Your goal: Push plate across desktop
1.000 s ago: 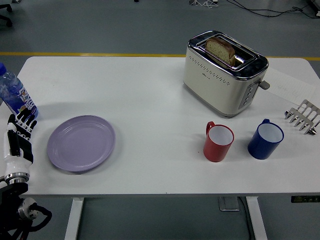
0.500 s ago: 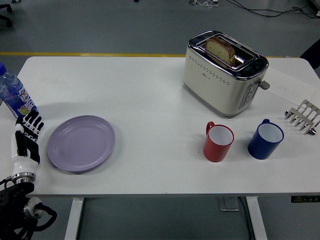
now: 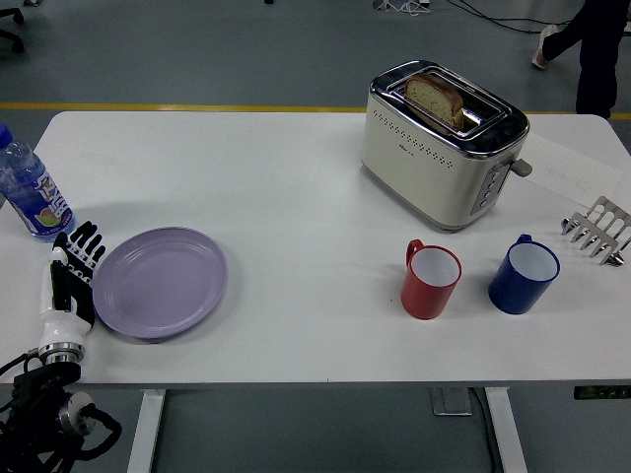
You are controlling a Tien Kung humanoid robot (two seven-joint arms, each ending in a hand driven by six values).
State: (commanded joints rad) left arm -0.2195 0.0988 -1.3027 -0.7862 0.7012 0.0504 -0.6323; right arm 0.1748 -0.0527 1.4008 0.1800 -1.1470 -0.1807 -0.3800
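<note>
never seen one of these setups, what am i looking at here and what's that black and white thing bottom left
This is one picture from a camera on a humanoid robot's head, looking down over a white table. The black and white thing is the robot's left hand, fingers extended, holding nothing, at the left rim of a lilac plate that it is meant to push across. Its right hand is out of view. Also on the table: a water bottle, a toaster with a bread slice in it, a red mug, a blue mug and a metal toast rack. A person's legs show at the top right.
</note>
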